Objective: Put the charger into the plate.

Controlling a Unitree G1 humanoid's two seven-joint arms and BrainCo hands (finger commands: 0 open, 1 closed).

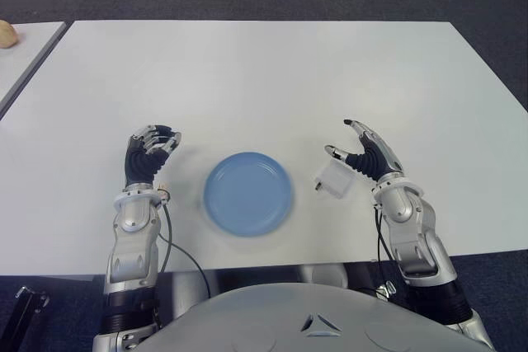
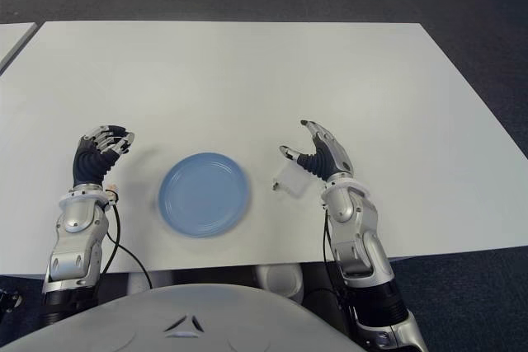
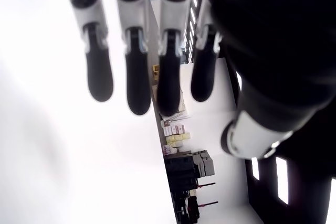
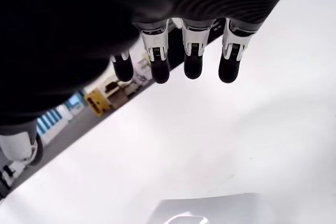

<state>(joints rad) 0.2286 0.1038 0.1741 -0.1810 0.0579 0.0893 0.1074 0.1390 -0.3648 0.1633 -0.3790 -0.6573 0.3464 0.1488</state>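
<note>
Right hand (image 1: pixel 356 154) hovering released beside charger (image 1: pixel 336 179) (lying on counter (image 1: pixel 272 80), right of plate (image 1: pixel 247 193)); left hand (image 1: pixel 148 154) idling, fingers loosely curled.

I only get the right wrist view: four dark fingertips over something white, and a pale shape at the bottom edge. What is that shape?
Observer: It is the white charger, lying on the table right beside the open right hand, not gripped.
Operator: Where is the plate it should go into?
Observer: The blue plate sits on the robot's left of the charger, apart from it, with nothing in it.
Operator: And the other hand?
Observer: The left hand shows to the left of the plate, holding nothing.
</note>
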